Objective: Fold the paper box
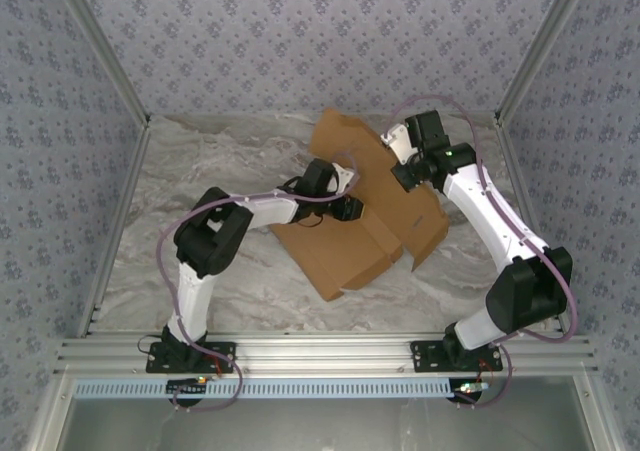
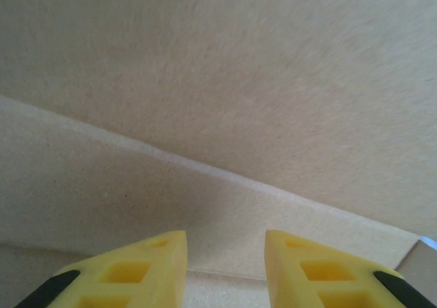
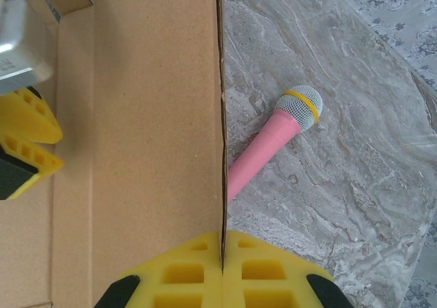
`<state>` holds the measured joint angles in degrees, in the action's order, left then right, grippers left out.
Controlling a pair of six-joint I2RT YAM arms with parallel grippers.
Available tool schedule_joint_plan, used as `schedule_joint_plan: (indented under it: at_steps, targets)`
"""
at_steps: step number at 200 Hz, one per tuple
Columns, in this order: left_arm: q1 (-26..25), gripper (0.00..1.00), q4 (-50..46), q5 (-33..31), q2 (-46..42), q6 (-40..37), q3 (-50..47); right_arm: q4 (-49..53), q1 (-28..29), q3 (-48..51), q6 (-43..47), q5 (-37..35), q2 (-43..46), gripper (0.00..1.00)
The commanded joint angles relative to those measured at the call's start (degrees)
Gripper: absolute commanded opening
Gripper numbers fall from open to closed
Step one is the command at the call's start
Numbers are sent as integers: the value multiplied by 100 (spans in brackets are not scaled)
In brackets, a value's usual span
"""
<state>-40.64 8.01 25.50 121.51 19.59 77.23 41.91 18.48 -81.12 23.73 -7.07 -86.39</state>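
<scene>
The box (image 1: 345,256) lies mid-bench (image 1: 200,171), stretching toward 1 o'clock. Right jaws are clamped on its 1 o'clock edge. Left jaws stand narrowly parted, close against its cardboard.

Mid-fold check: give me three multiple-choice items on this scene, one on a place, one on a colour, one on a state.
1. Where does the pink microphone lie?
A. On the table, handle end passing under the paper box
B. On top of the box
C. Standing upright

2. The band round its head is:
A. blue
B. yellow
C. black

3. The right end effector is:
A. wide open
B. shut on the box's edge
C. shut on the microphone

Key: 1 A, the handle vanishes beneath the cardboard edge; 2 B, a yellow ring crosses the grey mesh; 3 B, both fingers meet on the edge.
</scene>
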Motion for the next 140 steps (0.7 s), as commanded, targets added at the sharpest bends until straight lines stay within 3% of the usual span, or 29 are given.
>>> schedule_joint_plan:
  at_steps: [1,77,140]
  targets:
    - [-47,34,270,120,285,-17,299,-104,-32,73,-114,-14,-99,0]
    - [-98,33,542,49,706,137,289,-185,126,237,-217,-30,-175,0]
    - [-119,32,1027,-36,839,367,8,-404,923,595,-613,-725,-146,0]
